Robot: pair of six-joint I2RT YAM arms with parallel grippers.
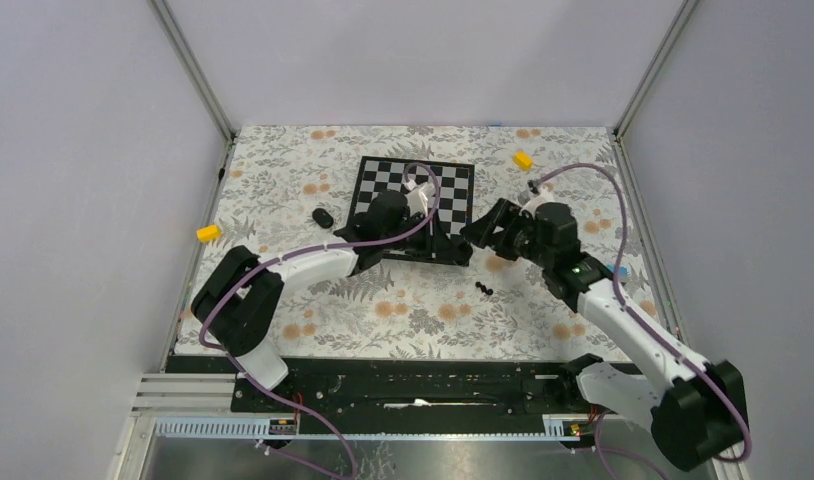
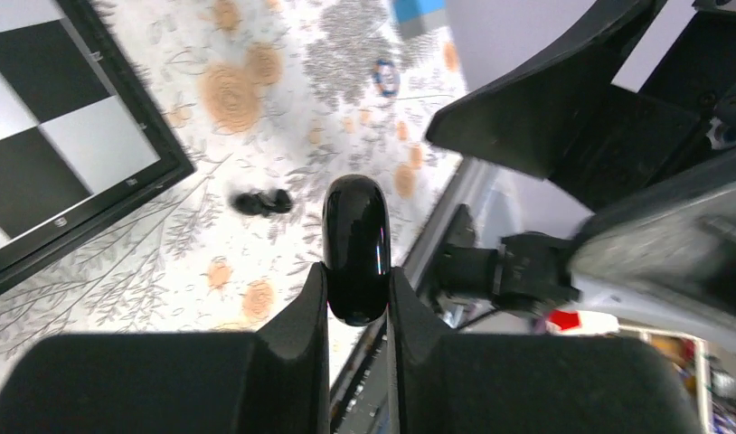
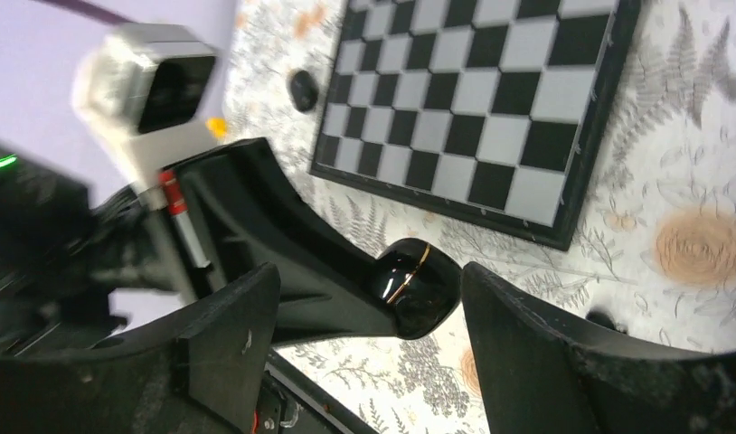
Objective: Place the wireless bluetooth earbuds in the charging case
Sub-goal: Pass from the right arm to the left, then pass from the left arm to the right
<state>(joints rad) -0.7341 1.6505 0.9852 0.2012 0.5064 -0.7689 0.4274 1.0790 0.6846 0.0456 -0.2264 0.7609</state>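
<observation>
1. The left gripper [image 2: 355,277] is clamped on the case [image 2: 355,242] and holds it up off the counter [image 2: 188,271], beside the near corner of the chessboard [image 3: 491,90].
2. The right gripper [image 3: 366,291] stands wide open with the case not yet between its fingers. Neither finger touches it, and this gripper holds nothing.
3. The earbuds [image 2: 263,202] lie close together on the counter, just off the board's edge and below the raised case.
4. The case looks shut: the right wrist view shows only a thin gold seam around it (none of the inside shows).
5. Handling, as I judge it:
   - The case is a hard, glossy, rounded shell, probably light and likely to slip.
   - The left gripper pinches it across the lower half, leaving the upper half free above the fingertips.
   - That free part, above the seam, looks the best place for the right fingers to take hold and work the lid open.
6. The earbuds are tiny, smooth and apt to roll or skitter, so each needs a gentle, centred pinch across its body.
</observation>
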